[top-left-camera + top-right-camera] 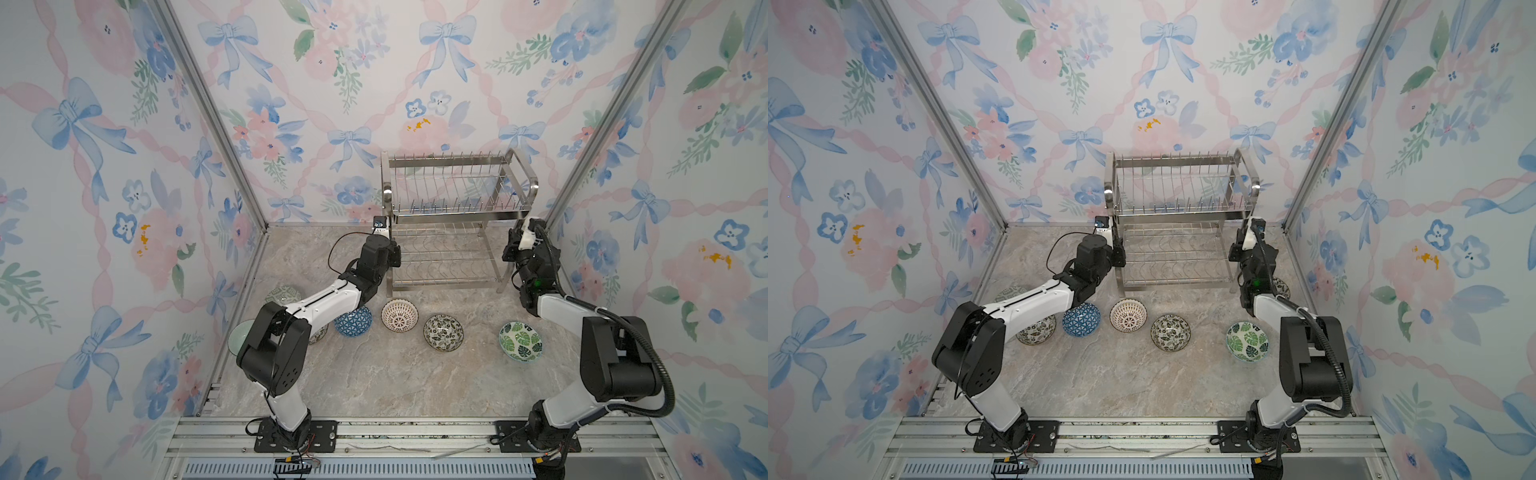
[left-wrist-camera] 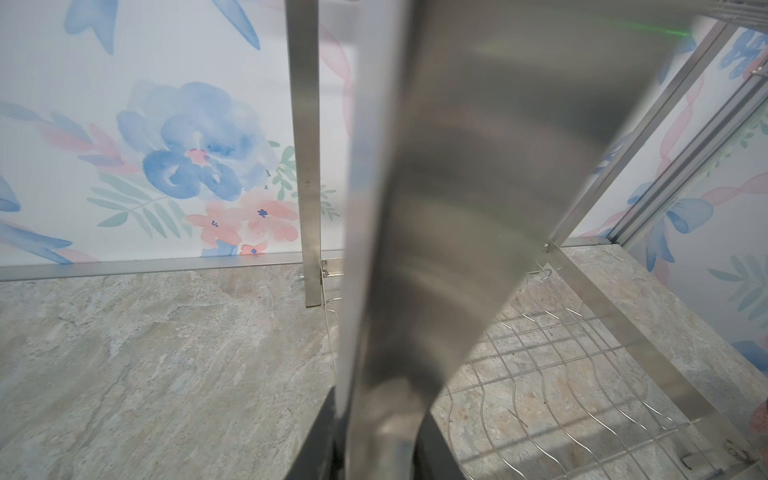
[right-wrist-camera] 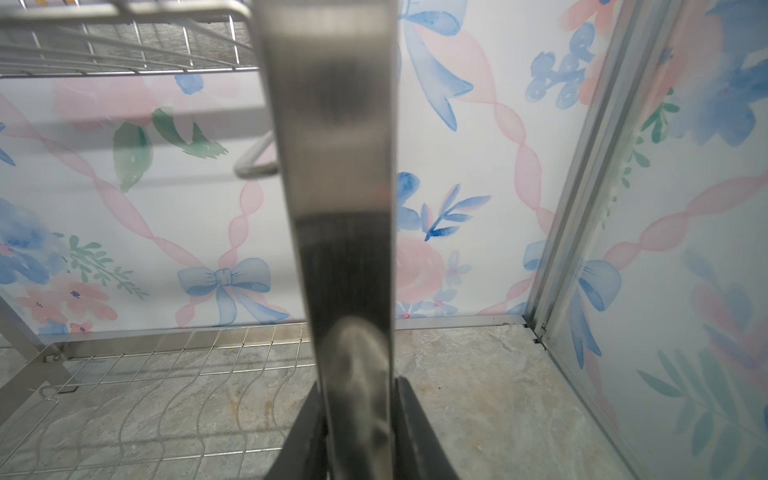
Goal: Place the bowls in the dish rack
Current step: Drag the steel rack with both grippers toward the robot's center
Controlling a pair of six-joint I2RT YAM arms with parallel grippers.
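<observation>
The steel dish rack (image 1: 449, 160) (image 1: 1179, 160) stands empty by the back wall. My left gripper (image 1: 395, 253) (image 2: 378, 436) is shut on the rack's left flat-bar leg (image 2: 457, 208). My right gripper (image 1: 509, 249) (image 3: 359, 415) is shut on the right leg (image 3: 336, 166). The bowls lie in a row on the table in front of the rack: blue-white geometric (image 1: 353, 322), cream lattice (image 1: 400, 315), black-white leafy (image 1: 443, 332), green leaf (image 1: 520, 341). The left arm partly hides a pale green bowl (image 1: 239, 336) and a grey-patterned one (image 1: 282, 294).
Another leafy bowl (image 1: 1036, 330) sits under the left forearm, and one more bowl (image 1: 1281, 288) peeks out behind the right arm. Floral walls with aluminium posts close in the marble table (image 1: 395, 382) on three sides.
</observation>
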